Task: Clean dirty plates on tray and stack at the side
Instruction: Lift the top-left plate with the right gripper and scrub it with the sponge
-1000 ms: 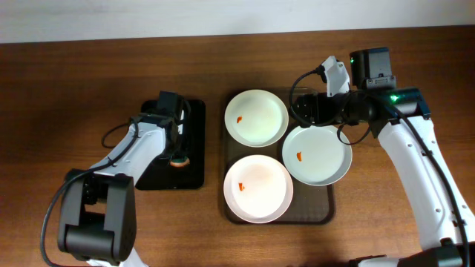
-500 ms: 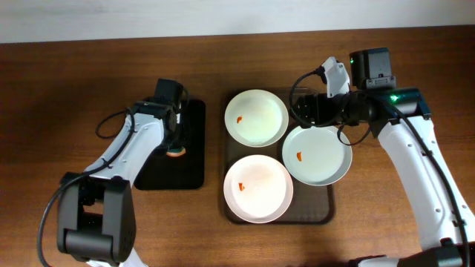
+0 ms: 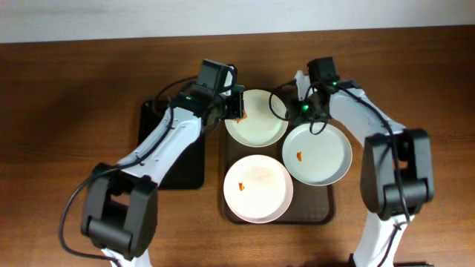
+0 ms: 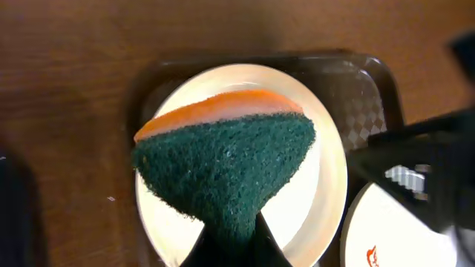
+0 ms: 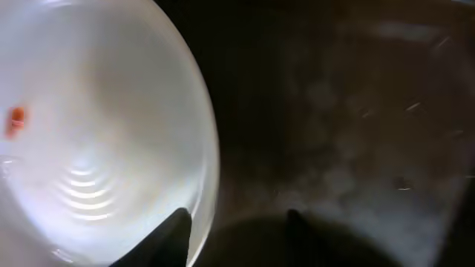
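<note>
The left gripper [image 4: 228,241] pinches a green scrub sponge with an orange top [image 4: 230,159]. It has just carried the sponge from the small black tray [image 3: 189,170] to over the far round white plate [image 3: 260,122] on the big dark brown tray [image 3: 315,204], so wiping can start. The right gripper [image 5: 237,226] has its fingers spread and empty. A white plate's rim [image 5: 211,148] is between them.

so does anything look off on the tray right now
The right-hand round white plate overhangs the right rim of the large dark brown tray instead of lying inside it; nothing looks spilled or broken.
</note>
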